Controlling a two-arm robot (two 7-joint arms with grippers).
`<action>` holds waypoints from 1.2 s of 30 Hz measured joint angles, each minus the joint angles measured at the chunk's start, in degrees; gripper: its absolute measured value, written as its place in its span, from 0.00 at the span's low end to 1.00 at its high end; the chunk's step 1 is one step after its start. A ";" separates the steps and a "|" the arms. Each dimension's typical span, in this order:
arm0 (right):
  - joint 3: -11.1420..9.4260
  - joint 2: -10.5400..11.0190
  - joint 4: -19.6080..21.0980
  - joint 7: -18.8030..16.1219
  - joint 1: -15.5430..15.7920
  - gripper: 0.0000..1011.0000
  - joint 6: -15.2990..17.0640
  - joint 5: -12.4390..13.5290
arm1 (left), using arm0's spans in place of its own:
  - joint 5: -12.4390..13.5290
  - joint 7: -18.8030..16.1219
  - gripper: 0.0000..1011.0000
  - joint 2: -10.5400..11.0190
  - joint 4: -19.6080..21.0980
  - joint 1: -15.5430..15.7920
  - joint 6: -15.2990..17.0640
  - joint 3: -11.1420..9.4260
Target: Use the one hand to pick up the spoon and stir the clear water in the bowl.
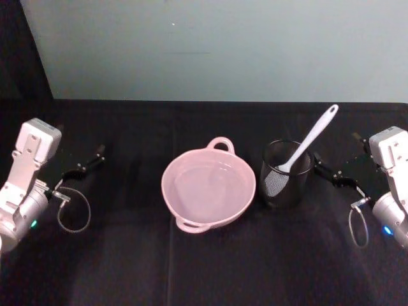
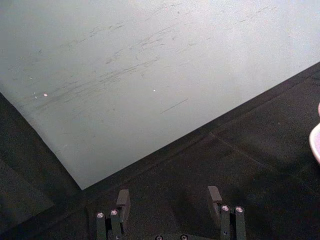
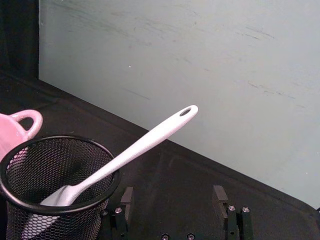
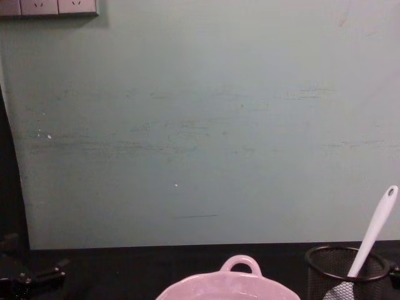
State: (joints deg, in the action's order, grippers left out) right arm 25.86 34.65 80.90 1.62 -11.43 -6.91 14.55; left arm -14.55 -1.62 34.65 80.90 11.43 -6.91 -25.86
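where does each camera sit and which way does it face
Head view: up high, looking down at bowl, mesh cup and spoon; left gripper and right gripper, both open, flank them.
Left wrist view: on the left arm, facing wall and table past its own fingers.
Right wrist view: on the right arm, facing mesh cup and spoon past its own fingers.
Chest view: low, looking across the table at the wall; left gripper at lower left.
Shared: head, chest and right wrist all show the spoon in the mesh cup.
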 joint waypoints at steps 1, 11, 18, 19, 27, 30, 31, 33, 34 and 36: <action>0.00 0.00 0.00 0.00 0.00 0.99 0.00 0.00 | 0.00 0.00 1.00 0.00 0.00 0.00 0.00 0.00; 0.00 0.00 0.00 0.00 0.00 0.99 0.00 0.00 | 0.00 0.00 1.00 0.00 0.00 0.01 0.00 0.00; 0.00 0.00 0.00 0.00 0.00 0.99 0.00 0.00 | 0.00 0.00 1.00 0.00 0.00 0.00 0.00 0.00; 0.00 0.00 0.00 0.00 0.00 0.99 0.00 0.00 | 0.00 0.00 1.00 0.00 0.00 0.00 0.00 0.00; 0.00 0.00 0.00 0.00 0.00 0.99 0.00 0.00 | 0.00 0.00 1.00 0.00 0.00 0.00 0.00 0.00; 0.00 0.00 0.00 0.00 0.00 0.99 0.00 0.00 | 0.00 0.00 1.00 0.00 0.00 0.00 0.00 0.00; 0.00 0.00 0.00 0.00 0.00 0.99 0.00 0.00 | 0.00 0.00 1.00 0.00 0.00 0.00 0.00 0.00; 0.00 0.00 0.00 0.00 0.00 0.99 0.00 0.00 | 0.00 0.00 1.00 0.00 0.00 0.00 0.00 0.00; 0.00 0.00 0.00 0.00 0.00 0.99 0.00 0.00 | 0.00 0.00 1.00 0.00 0.00 0.00 0.00 0.00; 0.00 0.00 0.00 0.00 0.00 0.99 0.00 0.00 | 0.00 0.00 1.00 0.00 0.00 0.00 0.00 0.00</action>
State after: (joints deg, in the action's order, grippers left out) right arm 25.86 34.65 80.90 1.62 -11.43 -6.91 14.55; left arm -14.55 -1.62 34.65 80.90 11.43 -6.91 -25.86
